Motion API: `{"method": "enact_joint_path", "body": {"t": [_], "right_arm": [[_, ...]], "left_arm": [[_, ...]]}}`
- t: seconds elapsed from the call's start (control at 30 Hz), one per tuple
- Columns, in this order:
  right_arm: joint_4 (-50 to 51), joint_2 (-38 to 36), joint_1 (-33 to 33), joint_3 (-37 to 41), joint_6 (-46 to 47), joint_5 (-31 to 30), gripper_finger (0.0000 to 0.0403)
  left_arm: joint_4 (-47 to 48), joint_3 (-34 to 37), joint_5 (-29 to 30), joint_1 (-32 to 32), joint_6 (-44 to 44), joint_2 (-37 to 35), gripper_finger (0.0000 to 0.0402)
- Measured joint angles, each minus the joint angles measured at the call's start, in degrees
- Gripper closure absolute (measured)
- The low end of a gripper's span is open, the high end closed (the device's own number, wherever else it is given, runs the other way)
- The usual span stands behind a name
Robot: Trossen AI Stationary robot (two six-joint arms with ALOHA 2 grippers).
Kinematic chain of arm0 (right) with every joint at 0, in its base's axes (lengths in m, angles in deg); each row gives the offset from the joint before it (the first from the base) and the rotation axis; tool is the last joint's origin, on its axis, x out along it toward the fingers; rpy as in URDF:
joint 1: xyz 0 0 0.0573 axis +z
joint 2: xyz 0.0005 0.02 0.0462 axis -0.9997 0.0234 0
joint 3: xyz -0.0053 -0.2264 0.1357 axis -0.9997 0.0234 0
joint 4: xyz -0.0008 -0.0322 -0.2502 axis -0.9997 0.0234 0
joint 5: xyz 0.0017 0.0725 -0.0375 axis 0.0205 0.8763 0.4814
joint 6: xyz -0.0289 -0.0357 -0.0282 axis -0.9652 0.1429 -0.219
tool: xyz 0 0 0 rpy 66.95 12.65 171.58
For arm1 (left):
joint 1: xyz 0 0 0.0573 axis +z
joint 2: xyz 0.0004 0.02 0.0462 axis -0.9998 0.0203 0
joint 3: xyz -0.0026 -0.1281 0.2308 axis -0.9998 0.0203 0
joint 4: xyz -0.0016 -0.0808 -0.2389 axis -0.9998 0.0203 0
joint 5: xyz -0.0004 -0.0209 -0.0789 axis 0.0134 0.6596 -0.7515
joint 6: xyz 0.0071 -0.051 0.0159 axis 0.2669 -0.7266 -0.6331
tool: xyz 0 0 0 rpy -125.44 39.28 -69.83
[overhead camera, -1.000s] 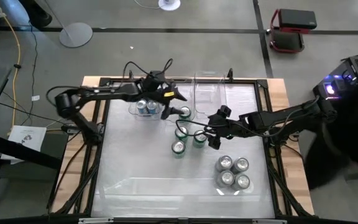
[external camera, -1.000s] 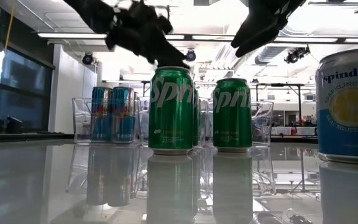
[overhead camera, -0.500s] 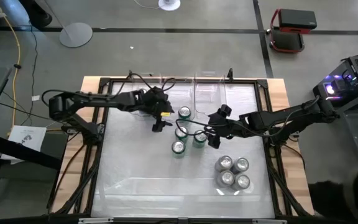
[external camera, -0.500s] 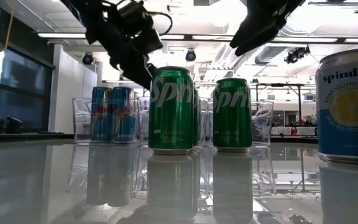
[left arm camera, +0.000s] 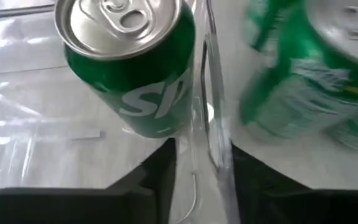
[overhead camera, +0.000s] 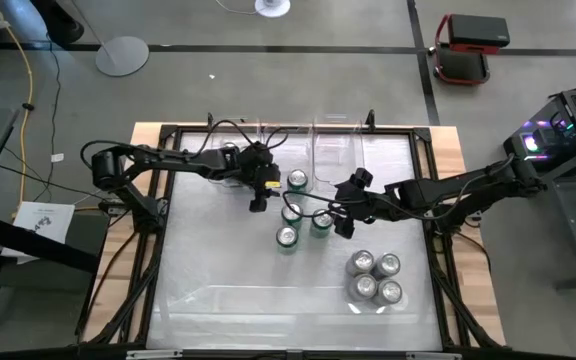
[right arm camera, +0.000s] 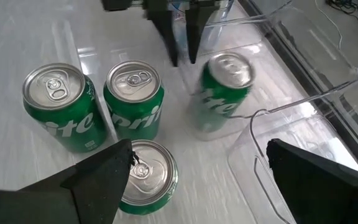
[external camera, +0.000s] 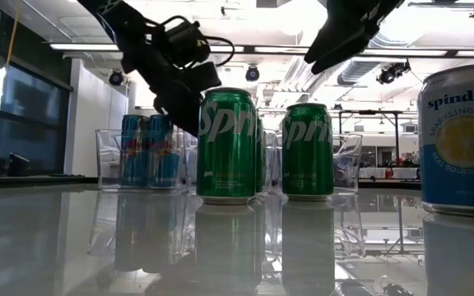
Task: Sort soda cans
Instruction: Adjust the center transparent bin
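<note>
- High view: Over the last second the left gripper (overhead camera: 257, 202) has left its place above the clear bin (overhead camera: 230, 176) at the table's (overhead camera: 218, 290) 11 o'clock and come down toward the centre. It now sits at 8 o'clock of the lone green can (overhead camera: 296, 180), close beside it.
- High view: No can has moved. The three green cans (overhead camera: 291, 213) remain grouped at 6 o'clock of the lone green can, and the four silver cans (overhead camera: 376, 277) remain at 4 o'clock of that group. The right gripper (overhead camera: 343, 224) has held its station at 3 o'clock of the three green cans.
- We judge that the left arm has switched from the blue group to the green group. No green can is gripped yet.
- Low view: Two blue cans (external camera: 148, 150) stand inside the clear bin; we cannot read their labels. The nearest green can (external camera: 226, 144) reads "Spri" and the second green can (external camera: 307, 150) reads "Sprit". The pale can (external camera: 455, 140) at 3 o'clock reads "Spindr" above "SPARKLING".
- Left wrist view: The left gripper's fingers stand a narrow gap apart and hold nothing. A clear bin wall edge runs up through the gap. A green can beyond shows part of a white "S" logo. We cannot tell whether that can stands inside the bin.
- Right wrist view: The right gripper's fingers are spread wide and empty above the three green cans. Partial "prit" and "ite" lettering is legible.
</note>
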Motion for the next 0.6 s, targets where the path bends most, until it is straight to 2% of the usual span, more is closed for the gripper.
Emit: {"method": "enact_joint_path", "body": {"t": [0.2, 0.27, 0.5, 0.6], "right_arm": [[0.02, 0.00, 0.00, 0.00, -0.22, -0.02, 0.0042], [0.01, 0.00, 0.00, 0.00, -0.22, -0.03, 0.0042], [0.02, 0.00, -0.93, 0.00, 0.69, 0.58, 0.0042], [0.04, 0.03, -2.42, 0.00, -0.39, 5.74, 0.0042]], "left_arm": [[-1.78, 0.00, 2.88, 1.95, -2.90, 0.02, 0.0388], [-2.07, 0.00, 2.26, 2.55, -3.21, 0.02, 0.0396], [-3.02, 0.02, 1.95, 3.10, -4.09, 0.02, 0.0367], [-3.29, 0.02, 1.99, 3.13, -4.48, 0.02, 0.0340]]}}
